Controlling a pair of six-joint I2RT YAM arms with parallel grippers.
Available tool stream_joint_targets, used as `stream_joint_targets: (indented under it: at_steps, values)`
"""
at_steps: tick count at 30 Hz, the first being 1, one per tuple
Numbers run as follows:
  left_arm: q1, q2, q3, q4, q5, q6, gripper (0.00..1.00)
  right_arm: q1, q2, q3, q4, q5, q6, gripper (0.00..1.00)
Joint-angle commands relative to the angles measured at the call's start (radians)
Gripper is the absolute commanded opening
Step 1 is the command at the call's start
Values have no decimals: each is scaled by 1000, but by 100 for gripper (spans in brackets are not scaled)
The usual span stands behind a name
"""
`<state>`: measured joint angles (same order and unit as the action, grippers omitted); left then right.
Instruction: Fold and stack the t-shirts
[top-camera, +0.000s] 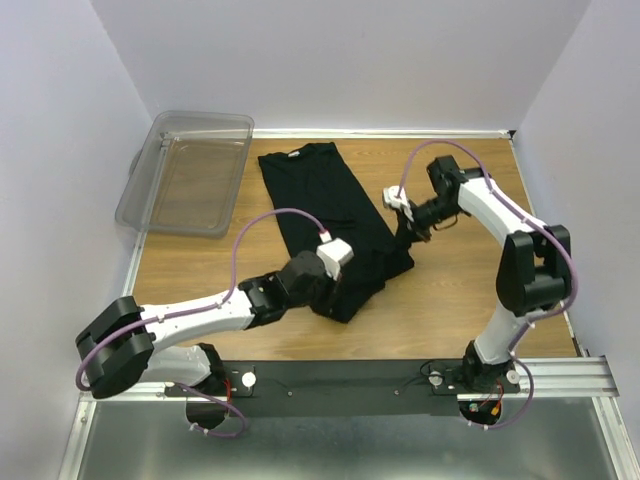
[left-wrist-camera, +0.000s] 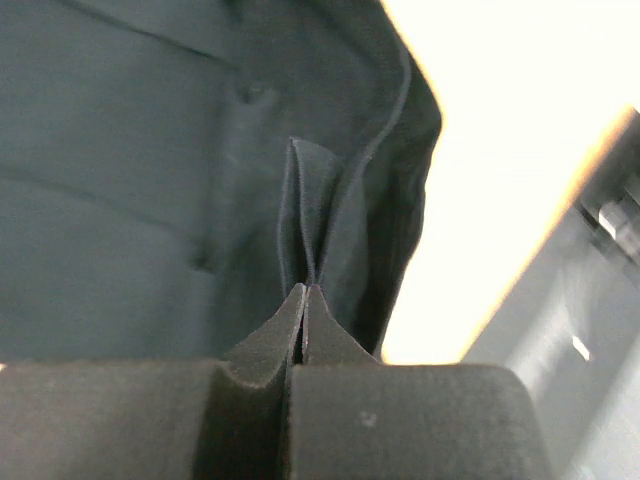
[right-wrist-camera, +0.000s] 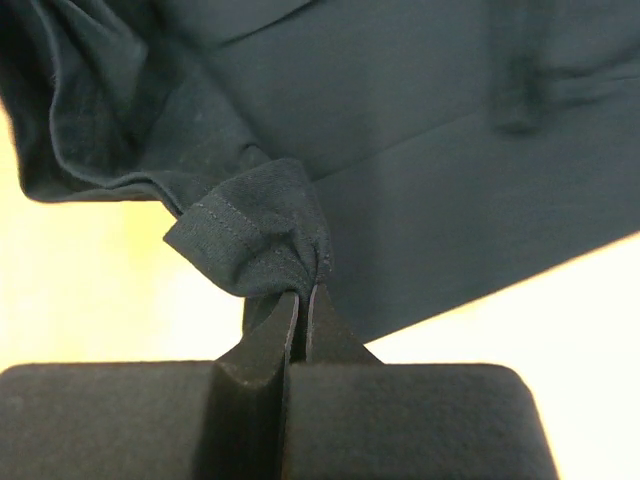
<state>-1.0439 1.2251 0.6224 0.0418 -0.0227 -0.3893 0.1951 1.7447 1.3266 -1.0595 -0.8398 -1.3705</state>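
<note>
A wooden table (top-camera: 470, 290) is carrying the black t-shirt (top-camera: 320, 190) at its middle, lying narrow, collar pointing to the far edge, long axis slanting toward the near right. The left gripper (left-wrist-camera: 304, 305) and right gripper (right-wrist-camera: 303, 300) are each clamping bunched cloth at its near end.

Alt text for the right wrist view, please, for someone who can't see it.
The right pincer is shut on a bunched, stitched hem of the black t-shirt. The rest of the shirt spreads across the upper frame over a bright, washed-out table.
</note>
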Motion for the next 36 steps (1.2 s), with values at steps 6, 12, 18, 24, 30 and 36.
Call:
stream_joint_targets:
  at_steps: [6, 12, 18, 24, 30, 36]
  values:
    - [335, -23, 31, 95, -57, 32, 0, 63, 308, 397, 148, 62, 408, 1]
    - [476, 85, 138, 115, -33, 133, 0, 84, 444, 557, 148, 71, 478, 0]
    - [504, 195, 215, 95, -5, 228, 0, 90, 501, 620, 153, 70, 516, 1]
    - [519, 229, 223, 95, 3, 253, 0, 92, 504, 638, 153, 84, 527, 0]
    - [521, 231, 226, 99, 18, 259, 0, 92, 493, 617, 155, 85, 521, 1]
    - [521, 220, 220, 118, 95, 285, 0, 92, 478, 596, 154, 84, 515, 1]
